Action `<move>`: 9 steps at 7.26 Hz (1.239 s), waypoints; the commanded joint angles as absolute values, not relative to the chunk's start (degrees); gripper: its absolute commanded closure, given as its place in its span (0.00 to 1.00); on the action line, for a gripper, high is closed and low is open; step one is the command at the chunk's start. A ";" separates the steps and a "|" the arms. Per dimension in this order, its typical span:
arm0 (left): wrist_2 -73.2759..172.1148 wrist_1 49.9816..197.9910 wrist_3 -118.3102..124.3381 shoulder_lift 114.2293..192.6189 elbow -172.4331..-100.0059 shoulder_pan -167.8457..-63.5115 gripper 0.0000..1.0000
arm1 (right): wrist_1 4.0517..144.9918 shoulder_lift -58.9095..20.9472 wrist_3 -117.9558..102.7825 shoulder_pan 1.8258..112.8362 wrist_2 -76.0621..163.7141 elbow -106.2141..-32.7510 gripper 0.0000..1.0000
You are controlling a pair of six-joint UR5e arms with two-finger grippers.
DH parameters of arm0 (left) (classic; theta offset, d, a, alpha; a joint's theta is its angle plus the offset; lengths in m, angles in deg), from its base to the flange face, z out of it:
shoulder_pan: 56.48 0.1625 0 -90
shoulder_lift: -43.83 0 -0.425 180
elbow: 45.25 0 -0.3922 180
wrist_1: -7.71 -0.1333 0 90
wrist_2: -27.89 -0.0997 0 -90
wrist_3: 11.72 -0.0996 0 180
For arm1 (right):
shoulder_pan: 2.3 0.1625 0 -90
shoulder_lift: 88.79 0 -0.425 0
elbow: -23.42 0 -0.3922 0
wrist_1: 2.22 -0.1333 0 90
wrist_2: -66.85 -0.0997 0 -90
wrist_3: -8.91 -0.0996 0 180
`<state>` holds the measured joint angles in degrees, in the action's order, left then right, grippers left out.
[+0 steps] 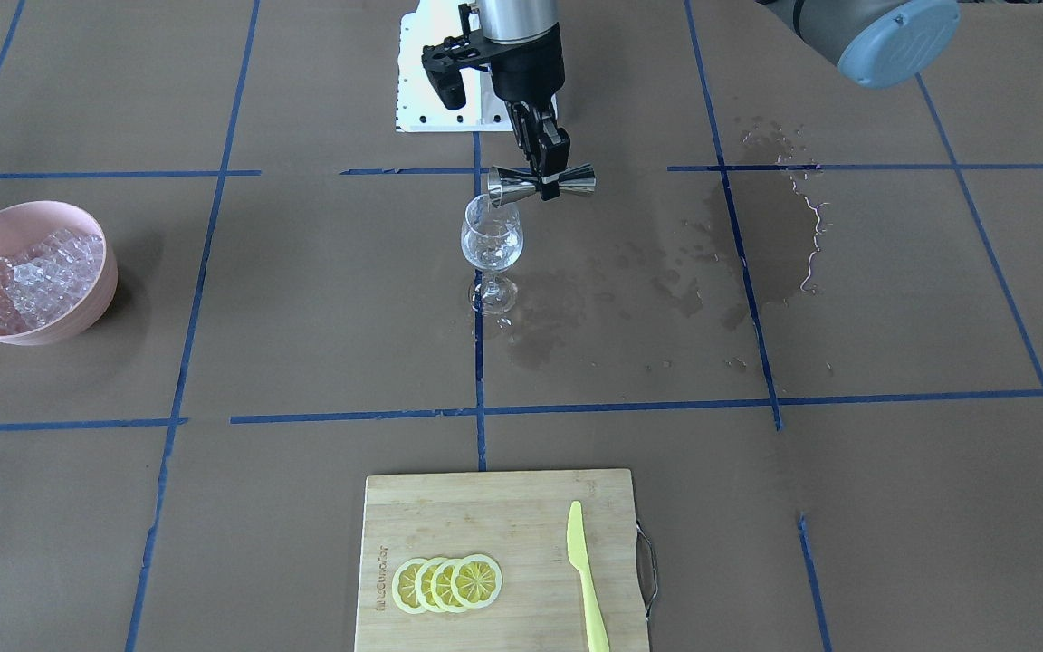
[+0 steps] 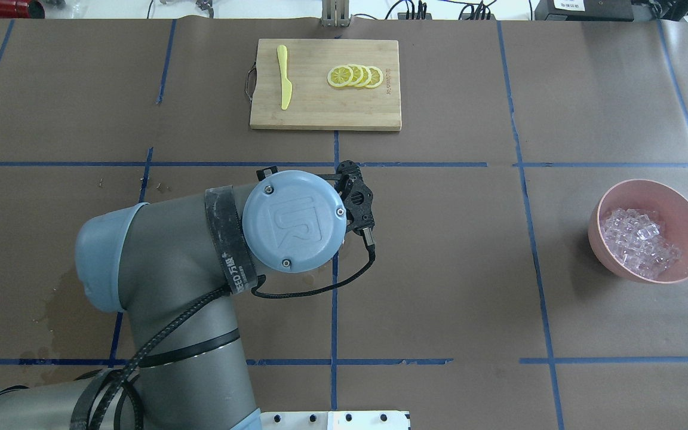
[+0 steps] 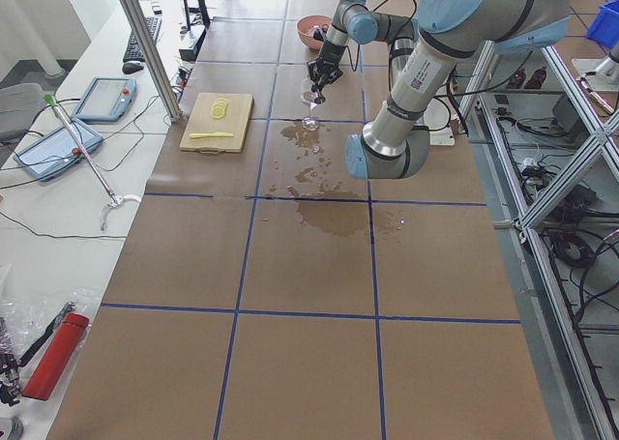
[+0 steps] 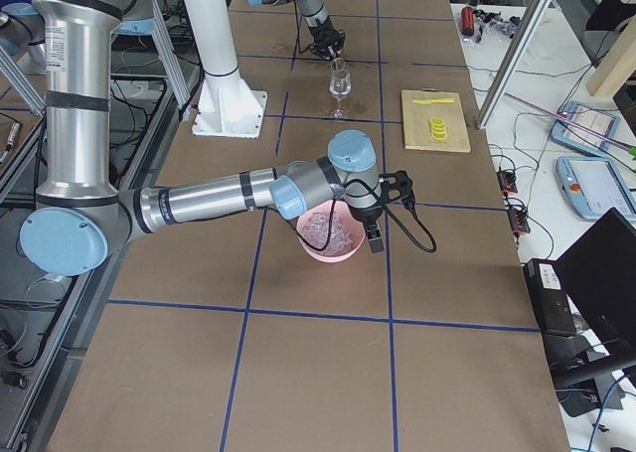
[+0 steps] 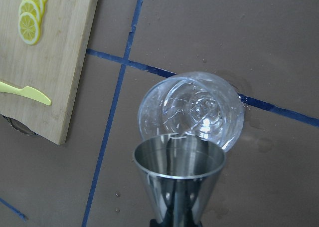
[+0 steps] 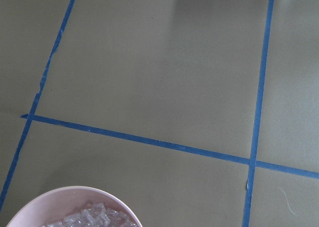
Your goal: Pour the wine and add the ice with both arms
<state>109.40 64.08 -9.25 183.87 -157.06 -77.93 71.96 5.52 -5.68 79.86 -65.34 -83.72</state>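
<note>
My left gripper (image 1: 547, 174) is shut on the waist of a steel jigger (image 1: 541, 184), which lies on its side. The jigger's mouth (image 5: 178, 152) sits just over the rim of a clear stemmed glass (image 1: 492, 243) standing at the table's centre. The wine is barely visible, and I cannot tell how much is in the glass (image 5: 192, 110). The ice (image 1: 42, 276) is heaped in a pink bowl (image 1: 87, 299) on my right side. My right gripper (image 4: 373, 235) shows only in the exterior right view, hanging near the bowl (image 4: 333, 251). I cannot tell whether it is open or shut.
A bamboo cutting board (image 1: 485, 516) at the far edge holds several lemon slices (image 1: 447, 582) and a yellow plastic knife (image 1: 585, 580). Dark wet stains (image 1: 666, 281) and droplets spread over the brown paper on my left of the glass. The white pedestal base (image 1: 435, 100) stands behind it.
</note>
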 commanded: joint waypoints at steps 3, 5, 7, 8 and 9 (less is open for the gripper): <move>109.36 62.90 -9.26 184.63 -157.04 -78.19 1.00 | 71.95 5.52 -5.59 79.88 -65.34 -83.71 0.00; 109.45 63.51 -8.82 182.71 -161.16 -79.15 1.00 | 71.95 5.52 -5.59 79.88 -65.43 -83.80 0.00; 109.45 69.45 -2.27 178.16 -166.34 -79.95 1.00 | 71.95 5.43 -5.59 79.88 -65.34 -83.89 0.00; 109.45 76.28 1.17 175.26 -168.45 -81.25 1.00 | 71.95 5.43 -5.59 79.88 -65.43 -83.89 0.00; 109.45 81.48 6.86 172.88 -170.04 -83.44 1.00 | 71.95 5.43 -5.59 79.88 -65.34 -83.98 0.00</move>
